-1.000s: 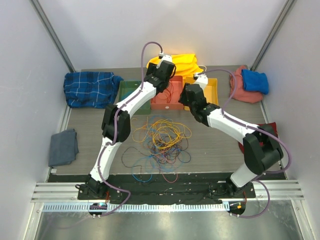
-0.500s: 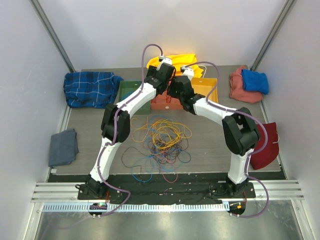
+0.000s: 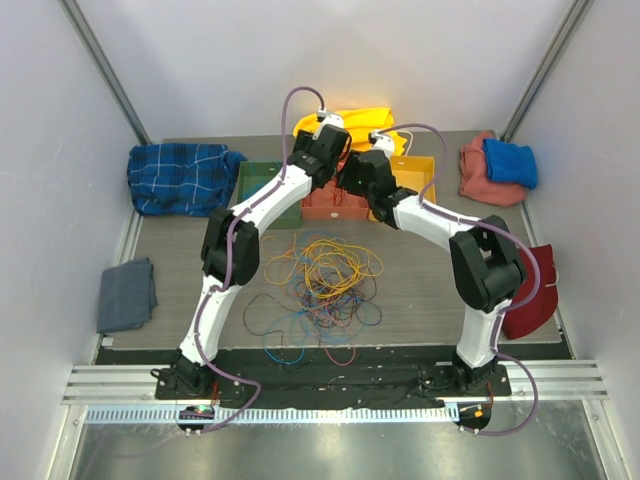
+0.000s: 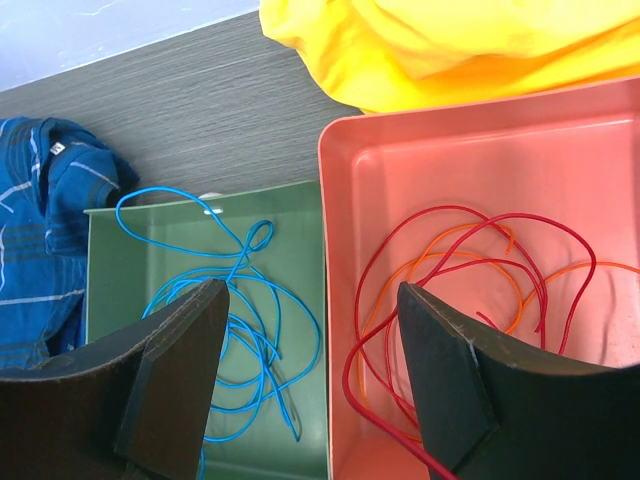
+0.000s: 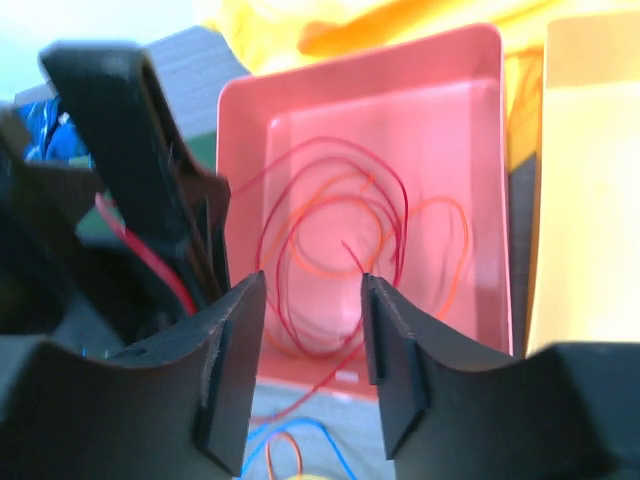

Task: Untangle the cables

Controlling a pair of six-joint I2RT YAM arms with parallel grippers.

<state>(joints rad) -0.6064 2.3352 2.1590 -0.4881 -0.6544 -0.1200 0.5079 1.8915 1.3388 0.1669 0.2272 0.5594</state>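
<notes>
Found the main heap of cables [image 3: 325, 280] lying loose on the tabletop [image 3: 430, 290], between the arm bases and a row of trays, with orange and yellow strands toward the far side and blue, red and purple loops spreading toward the near edge. Noted three trays side by side at the far end: green tray [image 4: 120, 260], salmon tray [image 4: 420, 150] and yellow tray [image 3: 418, 172]. Recorded a blue cable [image 4: 250, 330] coiled inside the green tray, and a red cable [image 4: 560, 250] looped together with an orange cable [image 4: 600, 268] inside the salmon tray. Located the left tool [image 4: 310, 295] above the shared wall of the green and salmon trays, fingers spread wide, with nothing clamped between them. Noted one red strand running close by its finger on the salmon-tray side; cannot tell whether touching. Located the right tool [image 5: 312, 285] just beside it, facing into the salmon tray from the near side, fingers parted by a moderate gap, with nothing seen pinched. Observed a yellow cloth [image 4: 450, 50] bunched behind the salmon tray at its far rim, and a blue plaid cloth [image 3: 180, 178] left of the green tray.
</notes>
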